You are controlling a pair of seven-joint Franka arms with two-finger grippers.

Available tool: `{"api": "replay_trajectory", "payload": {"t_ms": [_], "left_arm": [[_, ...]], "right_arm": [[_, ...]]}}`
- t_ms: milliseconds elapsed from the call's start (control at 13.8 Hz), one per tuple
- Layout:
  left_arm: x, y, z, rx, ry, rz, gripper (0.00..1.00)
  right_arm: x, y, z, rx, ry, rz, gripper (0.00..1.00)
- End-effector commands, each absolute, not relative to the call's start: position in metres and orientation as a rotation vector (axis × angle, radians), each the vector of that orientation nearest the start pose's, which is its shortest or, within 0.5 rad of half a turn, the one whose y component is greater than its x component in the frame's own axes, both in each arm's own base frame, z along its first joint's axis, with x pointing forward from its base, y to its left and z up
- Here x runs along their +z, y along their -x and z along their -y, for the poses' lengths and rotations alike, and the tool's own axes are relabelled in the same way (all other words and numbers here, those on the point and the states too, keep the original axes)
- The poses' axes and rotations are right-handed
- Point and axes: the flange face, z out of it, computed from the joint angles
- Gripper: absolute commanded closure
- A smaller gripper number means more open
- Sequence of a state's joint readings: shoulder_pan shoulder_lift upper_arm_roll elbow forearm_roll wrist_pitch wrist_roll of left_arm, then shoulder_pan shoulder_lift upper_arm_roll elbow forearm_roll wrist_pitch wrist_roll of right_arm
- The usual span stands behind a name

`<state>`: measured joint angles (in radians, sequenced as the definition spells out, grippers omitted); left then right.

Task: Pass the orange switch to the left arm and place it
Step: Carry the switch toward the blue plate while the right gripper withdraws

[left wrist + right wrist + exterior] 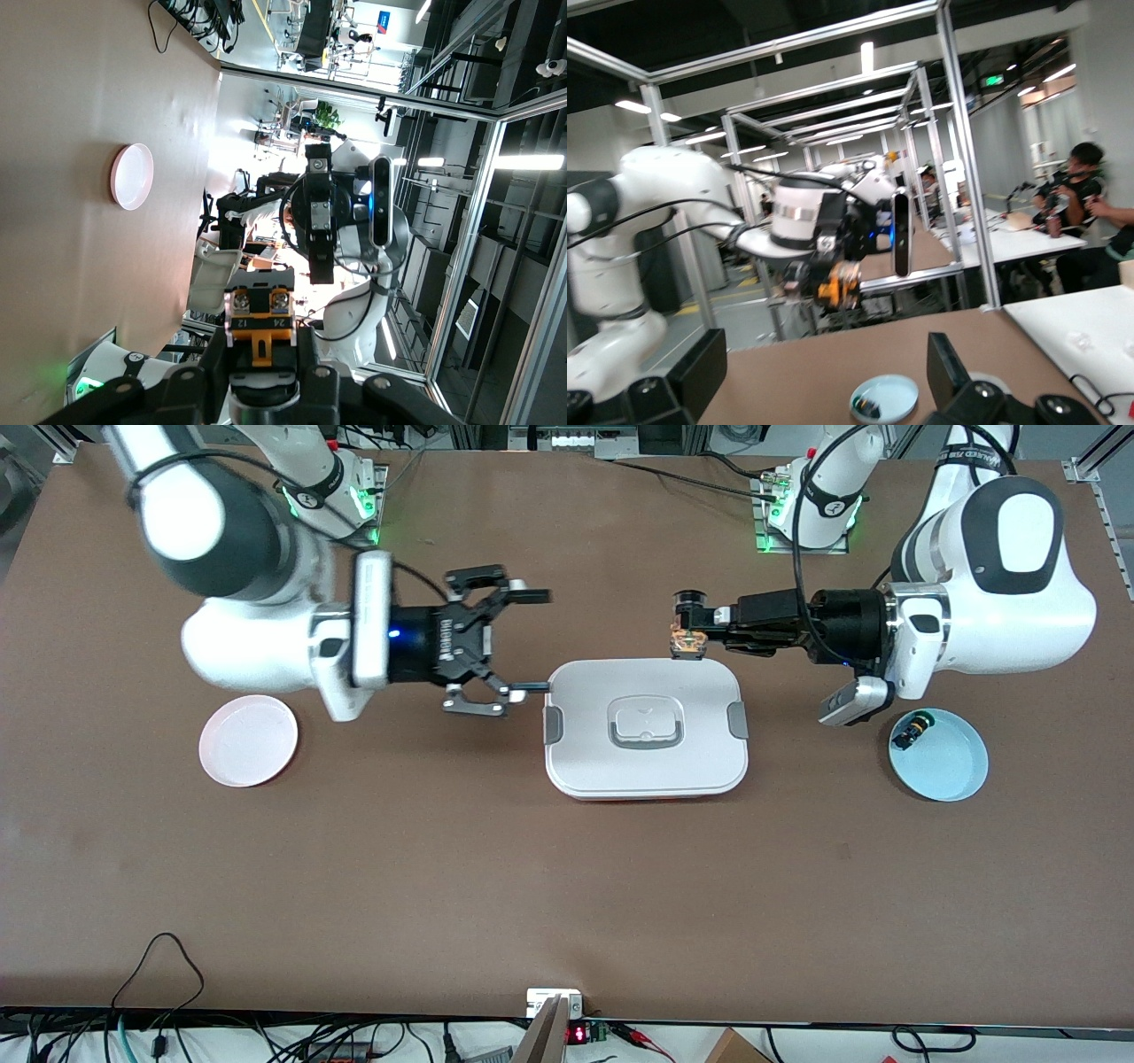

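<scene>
My left gripper [689,627] is shut on the orange switch [685,641], a small black cylinder with an orange block. It hangs in the air over the edge of the white box [647,766] that lies farther from the front camera. In the left wrist view the orange switch [260,320] sits between the black fingers [213,356], orange end outward. My right gripper [539,640] is open and empty, level with the left one, over the table beside the box toward the right arm's end. The right wrist view shows its gripper [824,372] facing the orange switch [838,289] across a gap.
A pink plate [248,740] lies toward the right arm's end of the table. A light blue plate [948,766] toward the left arm's end holds another small switch [912,731]. The box lid has grey side clips and a recessed handle [647,724].
</scene>
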<state>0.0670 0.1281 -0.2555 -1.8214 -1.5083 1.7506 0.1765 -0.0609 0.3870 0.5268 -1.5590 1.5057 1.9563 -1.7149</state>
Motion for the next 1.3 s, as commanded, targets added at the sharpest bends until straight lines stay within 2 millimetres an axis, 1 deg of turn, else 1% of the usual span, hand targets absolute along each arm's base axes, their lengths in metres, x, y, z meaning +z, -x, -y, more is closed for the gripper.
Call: {"api": "replay_trajectory", "payload": {"t_ms": [0, 72, 145, 290, 362, 435, 580, 652, 725, 797, 870, 942, 1014, 1087, 1159, 1232], "left_arm": [[0.537, -0.582, 0.187, -0.170, -1.639, -0.105, 0.76], [0.536, -0.580, 0.187, -0.182, -1.638, -0.101, 0.76], [0.537, -0.577, 0.185, -0.212, -1.626, -0.073, 0.76], [0.536, -0.577, 0.162, -0.225, -1.679, -0.043, 0.76], [0.535, -0.577, 0.159, -0.222, -1.683, -0.046, 0.76], [0.535, -0.578, 0.158, -0.221, -1.684, -0.047, 0.76], [0.532, -0.579, 0.156, -0.223, -1.687, -0.053, 0.76], [0.530, -0.579, 0.155, -0.224, -1.692, -0.053, 0.76], [0.530, -0.580, 0.151, -0.216, -1.709, -0.052, 0.76], [0.534, -0.582, 0.152, -0.206, -1.710, -0.047, 0.76], [0.534, -0.582, 0.152, -0.206, -1.710, -0.051, 0.76], [0.534, -0.583, 0.151, -0.204, -1.710, -0.052, 0.76], [0.534, -0.583, 0.150, -0.204, -1.711, -0.052, 0.76], [0.534, -0.583, 0.149, -0.204, -1.711, -0.054, 0.76], [0.532, -0.583, 0.148, -0.206, -1.712, -0.057, 0.76], [0.523, -0.587, 0.139, -0.210, -1.736, -0.069, 0.76]], "right_arm": [[0.531, -0.620, -0.249, -0.893, 1.182, 1.177, 0.00], [0.531, -0.621, -0.218, -0.862, 1.153, 1.208, 0.00], [0.529, -0.621, -0.192, -0.829, 1.144, 1.235, 0.00], [0.523, -0.624, -0.143, -0.801, 1.187, 1.294, 0.00], [0.536, -0.621, -0.123, -0.811, 1.233, 1.342, 0.00], [0.551, -0.615, -0.112, -0.807, 1.277, 1.382, 0.00], [0.539, -0.616, -0.104, -0.772, 1.312, 1.443, 0.00], [0.540, -0.619, -0.091, -0.803, 1.313, 1.479, 0.00], [0.547, -0.623, -0.081, -0.841, 1.306, 1.559, 0.00], [0.553, -0.623, -0.065, -0.863, 1.325, 1.608, 0.00], [0.553, -0.623, -0.044, -0.863, 1.384, 1.607, 0.00], [0.549, -0.625, -0.032, -0.866, 1.415, 1.601, 0.00], [0.548, -0.622, -0.008, -0.841, 1.467, 1.596, 0.00], [0.549, -0.617, 0.006, -0.804, 1.503, 1.594, 0.00], [0.544, -0.615, 0.024, -0.751, 1.581, 1.615, 0.00], [0.542, -0.610, 0.027, -0.653, 1.664, 1.676, 0.00]]}}
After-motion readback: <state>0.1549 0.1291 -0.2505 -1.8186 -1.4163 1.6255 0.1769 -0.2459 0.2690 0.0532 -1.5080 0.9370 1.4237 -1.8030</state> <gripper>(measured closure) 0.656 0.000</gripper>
